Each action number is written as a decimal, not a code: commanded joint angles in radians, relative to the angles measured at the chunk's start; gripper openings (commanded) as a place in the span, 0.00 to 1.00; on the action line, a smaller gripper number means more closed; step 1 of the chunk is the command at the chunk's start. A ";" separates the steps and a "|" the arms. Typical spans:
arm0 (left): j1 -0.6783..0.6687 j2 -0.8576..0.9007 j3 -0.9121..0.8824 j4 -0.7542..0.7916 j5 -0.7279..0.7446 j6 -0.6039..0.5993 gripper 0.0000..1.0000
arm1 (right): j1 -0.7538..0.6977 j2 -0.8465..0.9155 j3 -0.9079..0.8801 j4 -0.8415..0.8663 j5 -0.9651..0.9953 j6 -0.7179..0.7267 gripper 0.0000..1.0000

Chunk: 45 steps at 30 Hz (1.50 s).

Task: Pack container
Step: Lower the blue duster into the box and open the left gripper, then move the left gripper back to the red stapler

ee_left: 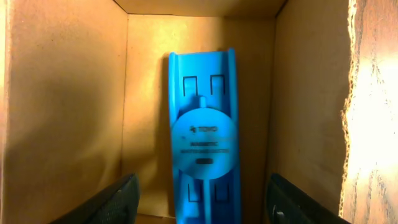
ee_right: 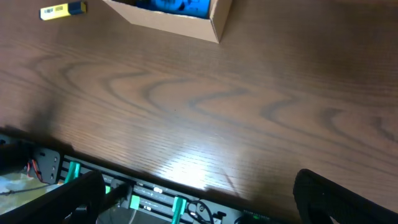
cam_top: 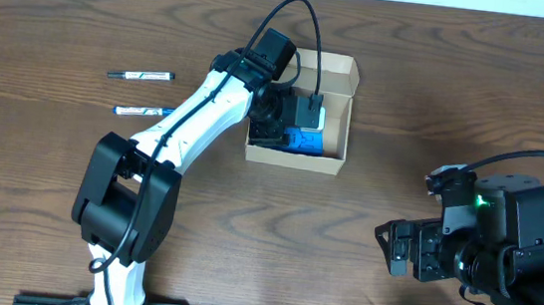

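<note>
Both gape empty: left end effector (ee_left: pixel 202 190) inside the container (ee_left: pixel 62 93), right end effector (ee_right: pixel 202 196) above the table (ee_right: pixel 236 81).

Overhead: even, fairly bright, sharp, only soft shadows on table (cam_top: pixel 407 105). Left wrist: warm light inside box (ee_left: pixel 62 93), blue part (ee_left: pixel 204 137) slightly soft, cardboard edge at right blown out. Right wrist: dimmer, glare patch on wood bottom centre, fingers (ee_right: pixel 339 199) dark and blurred.
</note>
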 commanded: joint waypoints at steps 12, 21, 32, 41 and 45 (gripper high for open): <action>0.012 -0.142 0.182 -0.109 -0.002 -0.256 0.75 | -0.008 0.000 -0.001 -0.001 -0.008 0.010 0.99; 0.109 -0.308 0.209 -0.187 -0.170 -0.720 0.71 | -0.008 0.000 -0.001 -0.001 -0.008 0.010 0.99; 0.299 -0.330 0.209 -0.263 -0.203 -1.363 0.95 | -0.008 0.000 -0.001 -0.001 -0.008 0.010 0.99; 0.291 -0.327 0.209 -0.298 -0.263 -1.687 0.96 | -0.008 0.000 -0.001 -0.001 -0.008 0.010 0.99; 0.291 -0.326 0.209 -0.399 -0.428 -2.007 0.96 | -0.008 0.000 -0.001 -0.001 -0.008 0.010 0.99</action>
